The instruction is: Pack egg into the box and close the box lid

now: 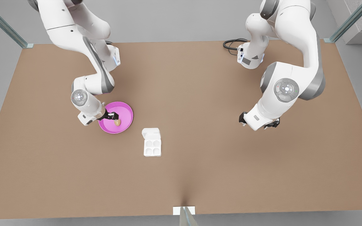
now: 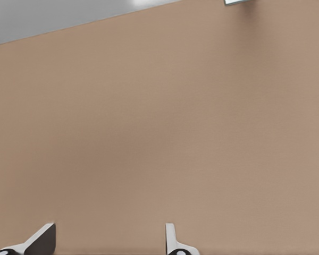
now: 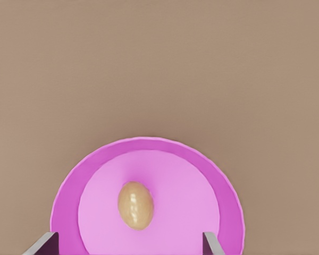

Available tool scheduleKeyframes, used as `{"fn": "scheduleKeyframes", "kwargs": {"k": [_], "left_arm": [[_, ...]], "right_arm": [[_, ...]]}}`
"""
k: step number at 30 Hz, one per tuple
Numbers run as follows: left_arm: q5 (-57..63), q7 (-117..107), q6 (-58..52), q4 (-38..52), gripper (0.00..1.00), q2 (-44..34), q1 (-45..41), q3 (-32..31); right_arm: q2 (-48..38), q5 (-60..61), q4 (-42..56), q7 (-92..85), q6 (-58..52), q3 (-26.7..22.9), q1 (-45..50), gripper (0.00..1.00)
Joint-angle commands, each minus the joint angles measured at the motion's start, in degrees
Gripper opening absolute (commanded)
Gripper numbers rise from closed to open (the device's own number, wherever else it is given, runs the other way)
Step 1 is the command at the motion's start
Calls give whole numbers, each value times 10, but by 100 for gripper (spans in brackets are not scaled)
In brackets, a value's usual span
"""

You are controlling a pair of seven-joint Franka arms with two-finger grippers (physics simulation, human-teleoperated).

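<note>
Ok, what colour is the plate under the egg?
Bright pink plate, tan egg; clearest in the right wrist view.

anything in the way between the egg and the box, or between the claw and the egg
Nothing visible. The right claw is open over the pink plate, with the egg lying free between its fingers. Bare table separates the plate from the box, whose lid is folded back, leaving all four cups open. The left claw waits far off.

Front view: high, looking down. Right wrist: close above plate (image 3: 64,196), shared.
</note>
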Motion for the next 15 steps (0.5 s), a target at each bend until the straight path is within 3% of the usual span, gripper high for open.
{"fn": "scheduleKeyframes", "kwargs": {"k": [1,3,15], "left_arm": [[0,-28,-5,0,100,0,0,0],[1,-28,-5,-1,100,1,-1,0],[1,-34,-5,-6,100,6,-4,0]], "right_arm": [[0,-1,-16,22,85,1,13,100],[-22,2,-34,34,84,24,20,100],[24,-2,-70,32,160,23,-2,100]]}}
